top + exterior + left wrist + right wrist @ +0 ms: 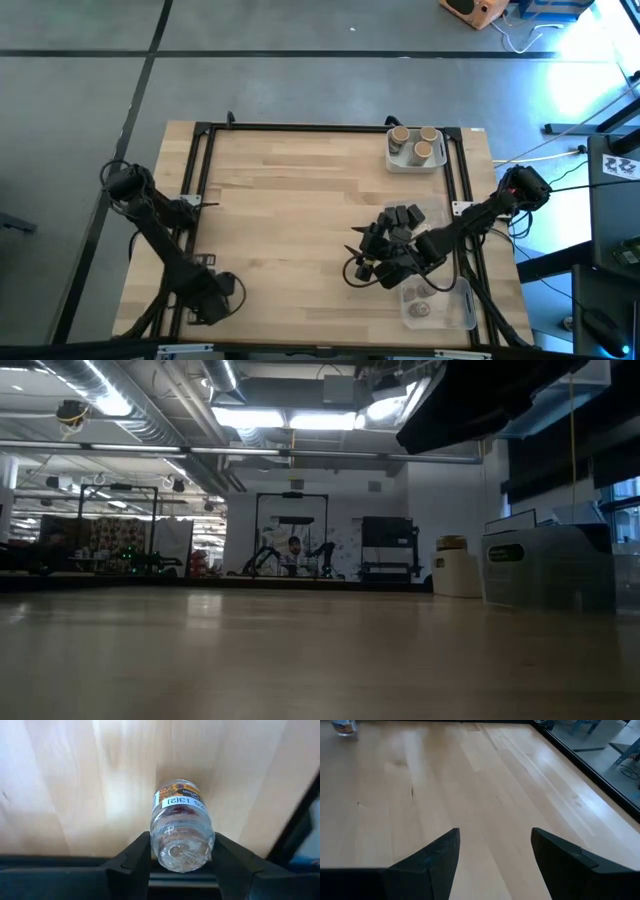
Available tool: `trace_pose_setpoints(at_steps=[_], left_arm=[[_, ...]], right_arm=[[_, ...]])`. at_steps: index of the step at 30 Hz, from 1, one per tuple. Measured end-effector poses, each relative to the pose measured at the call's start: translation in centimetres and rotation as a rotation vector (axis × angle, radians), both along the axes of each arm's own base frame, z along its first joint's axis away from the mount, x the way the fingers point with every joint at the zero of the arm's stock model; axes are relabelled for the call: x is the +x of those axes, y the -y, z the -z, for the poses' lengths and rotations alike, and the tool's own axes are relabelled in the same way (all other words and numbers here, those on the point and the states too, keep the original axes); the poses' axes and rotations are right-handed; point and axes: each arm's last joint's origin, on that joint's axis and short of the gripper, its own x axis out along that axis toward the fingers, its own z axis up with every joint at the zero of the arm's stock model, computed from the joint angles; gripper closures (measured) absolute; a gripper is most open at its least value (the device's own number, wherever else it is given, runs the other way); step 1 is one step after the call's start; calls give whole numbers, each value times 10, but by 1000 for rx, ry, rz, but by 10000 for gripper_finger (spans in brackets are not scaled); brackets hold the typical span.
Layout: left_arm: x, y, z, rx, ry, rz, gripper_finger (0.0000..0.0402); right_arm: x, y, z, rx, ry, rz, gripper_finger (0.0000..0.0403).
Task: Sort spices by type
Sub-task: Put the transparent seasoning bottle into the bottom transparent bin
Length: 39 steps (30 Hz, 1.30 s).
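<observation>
We read one label only: the small clear jar (181,827) between the left gripper's fingers (135,862) carries a white strip printed "13[2]", upside down. Above it, its coloured label ends in letters like "fron"; the rest is illegible.

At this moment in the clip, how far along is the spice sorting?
Done: three tan-topped jars sit in the white tray, and greyish round containers lie in a clear tray. In hand: the left gripper has its fingers either side of a clear labelled jar. Left: no other loose jar in sight on the table.
</observation>
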Motion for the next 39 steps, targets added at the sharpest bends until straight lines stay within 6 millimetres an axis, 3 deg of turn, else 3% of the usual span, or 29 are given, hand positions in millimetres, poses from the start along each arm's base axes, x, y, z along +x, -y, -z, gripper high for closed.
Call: trace_pose_setpoints(at_steps=[8, 17, 25, 30, 34, 39], left_arm=[[59, -26, -29, -56, 141, -104, 246], [115, -58, -54, -35, 304, -70, 246], [186, -51, -36, 1, 295, 76, 246], [220, -44, -21, 40, 250, 158, 246], [236, -44, -9, 59, 218, 196, 246], [240, -45, -3, 61, 216, 185, 239]], right_arm=[[0, -3, 2, 69, -40, -75, 157], [-1, -3, 3, 64, -57, -82, 157], [-1, -3, 4, 80, -80, -105, 157], [-3, -3, 5, 77, -101, -109, 157], [-3, -3, 5, 82, -105, -114, 157], [-3, -3, 5, 88, -108, -118, 157]])
